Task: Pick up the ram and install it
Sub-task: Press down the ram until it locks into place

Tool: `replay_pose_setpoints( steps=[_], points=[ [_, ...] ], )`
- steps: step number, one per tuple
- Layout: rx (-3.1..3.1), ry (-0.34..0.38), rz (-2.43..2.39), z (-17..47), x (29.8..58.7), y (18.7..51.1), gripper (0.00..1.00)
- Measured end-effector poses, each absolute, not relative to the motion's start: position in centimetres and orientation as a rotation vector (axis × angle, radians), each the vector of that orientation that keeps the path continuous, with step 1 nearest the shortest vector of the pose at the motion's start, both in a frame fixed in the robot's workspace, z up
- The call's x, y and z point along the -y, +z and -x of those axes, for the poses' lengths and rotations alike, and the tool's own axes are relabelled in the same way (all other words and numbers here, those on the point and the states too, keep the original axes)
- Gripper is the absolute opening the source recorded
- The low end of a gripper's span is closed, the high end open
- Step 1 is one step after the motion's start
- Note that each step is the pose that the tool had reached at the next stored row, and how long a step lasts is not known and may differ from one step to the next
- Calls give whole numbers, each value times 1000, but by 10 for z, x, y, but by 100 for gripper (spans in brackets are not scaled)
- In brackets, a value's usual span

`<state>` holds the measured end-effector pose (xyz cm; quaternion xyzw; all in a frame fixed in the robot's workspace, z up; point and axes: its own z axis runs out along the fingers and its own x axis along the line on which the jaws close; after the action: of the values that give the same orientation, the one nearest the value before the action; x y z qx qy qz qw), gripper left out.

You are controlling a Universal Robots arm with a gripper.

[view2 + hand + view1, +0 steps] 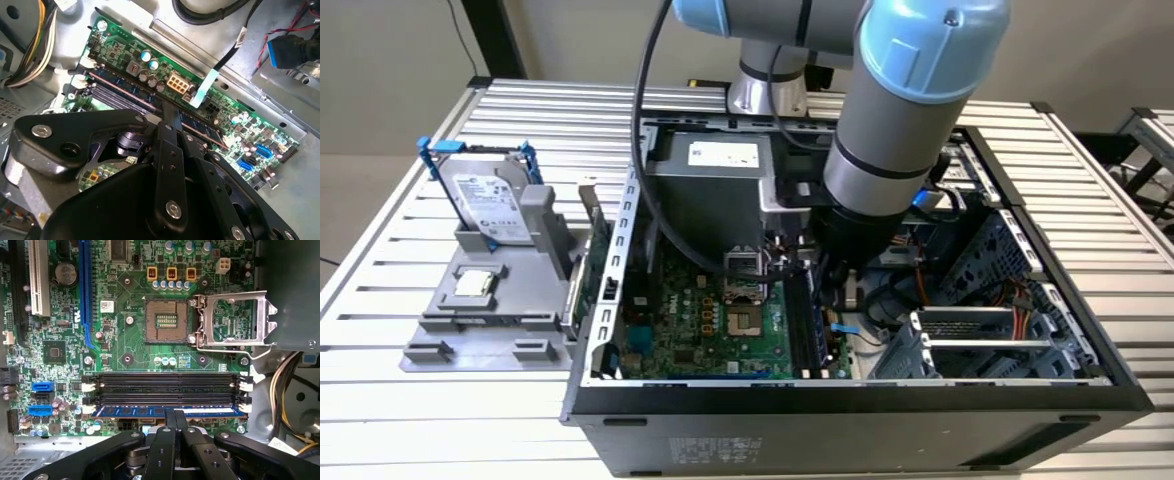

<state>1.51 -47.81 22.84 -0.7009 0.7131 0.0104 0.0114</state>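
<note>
An open computer case [854,400] lies on a slatted metal table [400,400], and the robot arm [894,130] reaches down into it. Inside the case lies the green motherboard [125,350], with its bare processor socket [166,321] and the socket's metal frame [235,320] swung open beside it.

Below the socket in the first wrist view run the black memory slots [165,382], side by side. The ram [130,411], a long blue stick, sits along the slot nearest the gripper [174,416], lying level between the white clips at the slot's ends.

The gripper's two black fingers [169,422] are drawn tight together, with no visible gap between them and nothing grasped. Their tips rest at the upper edge of the ram, about midway along it. In the second wrist view the gripper [170,112] comes down on the same spot.

In the exterior view, a grey tray [494,300] stands on the table at the exterior view's left of the case, holding a silver hard drive [494,205] in a blue frame.
</note>
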Motion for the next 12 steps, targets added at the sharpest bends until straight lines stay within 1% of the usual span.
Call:
replay_pose_setpoints(
  steps=[12],
  points=[
    [-2226, 28, 2188, -15, 478, 221, 0]
  ],
)
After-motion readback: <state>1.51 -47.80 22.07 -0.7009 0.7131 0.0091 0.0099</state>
